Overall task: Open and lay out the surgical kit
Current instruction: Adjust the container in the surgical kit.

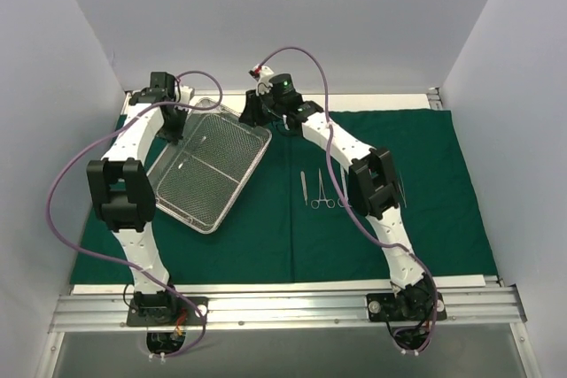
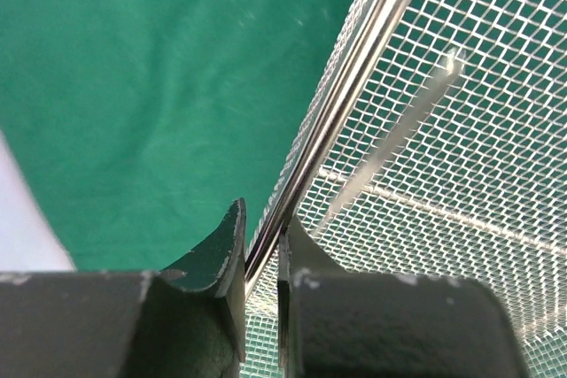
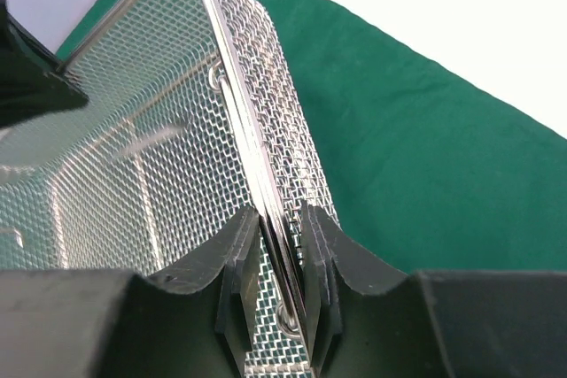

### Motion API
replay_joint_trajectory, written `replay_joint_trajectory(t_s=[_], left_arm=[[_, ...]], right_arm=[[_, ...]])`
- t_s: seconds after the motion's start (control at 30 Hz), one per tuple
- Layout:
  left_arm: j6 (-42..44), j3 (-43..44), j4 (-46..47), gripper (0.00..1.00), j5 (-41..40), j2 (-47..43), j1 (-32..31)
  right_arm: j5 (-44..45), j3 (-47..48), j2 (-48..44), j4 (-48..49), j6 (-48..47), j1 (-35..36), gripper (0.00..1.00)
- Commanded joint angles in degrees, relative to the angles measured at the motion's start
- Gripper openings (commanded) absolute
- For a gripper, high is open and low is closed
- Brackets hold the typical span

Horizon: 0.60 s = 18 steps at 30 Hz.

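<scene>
The silver wire-mesh tray lies askew on the left half of the dark green cloth. My left gripper is shut on the tray's far-left rim; the left wrist view shows the rim wire pinched between the jaws, with mesh to the right and cloth to the left. My right gripper is at the tray's far-right corner, and its jaws close on the rim of the mesh wall. Slender steel instruments lie side by side on the cloth.
White walls close in on the left, back and right. The right arm's elbow hangs over the cloth beside the instruments and hides part of the row. A metal rail runs along the near edge.
</scene>
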Motion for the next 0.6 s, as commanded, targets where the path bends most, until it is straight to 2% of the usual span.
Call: replay_joint_trajectory(t_s=[0.0,0.03,0.07,0.13,0.17,0.33,0.37,0.43,0.5,0.57], left_arm=[[-17.22,7.99,11.03,0.02,0.83,0.27,4.48],[-16.96,10.11,9.52,0.02,1.71,2.11,4.4],[-16.0,10.83,7.07,0.02,2.15,3.08,4.48],[-15.81,13.11,3.46,0.02,1.89,5.63,5.18],[-15.29,14.25,2.31,0.02,4.33,6.51,5.62],[-14.32,24.62,-7.61,0.04,5.32,14.15,5.54],[-13.97,27.59,-8.59,0.13,5.67,15.21,5.62],[-13.88,29.46,-10.87,0.18,6.2,17.23,5.62],[-14.05,30.43,-11.76,0.31,7.33,18.12,5.63],[-14.14,30.26,-12.2,0.38,7.51,19.0,5.63]], right_arm=[[-7.39,6.23,2.68,-10.96,5.71,0.94,0.0],[-7.14,5.64,2.1,-11.5,4.83,1.81,0.0],[-6.09,-0.19,0.52,-8.03,5.09,2.25,0.0],[-5.9,-3.41,-1.6,-5.28,7.36,2.0,0.0],[-6.25,-3.24,-0.99,-5.97,7.89,1.73,0.0],[-7.65,-1.04,2.96,-6.86,11.58,0.68,0.0],[-8.1,-0.87,3.93,-6.33,12.11,0.33,0.0],[-8.1,0.27,4.99,-6.41,12.91,0.15,0.0],[-8.19,1.32,6.21,-7.11,13.61,-0.12,0.02],[-8.01,2.21,6.75,-7.81,13.88,-0.12,0.04]])
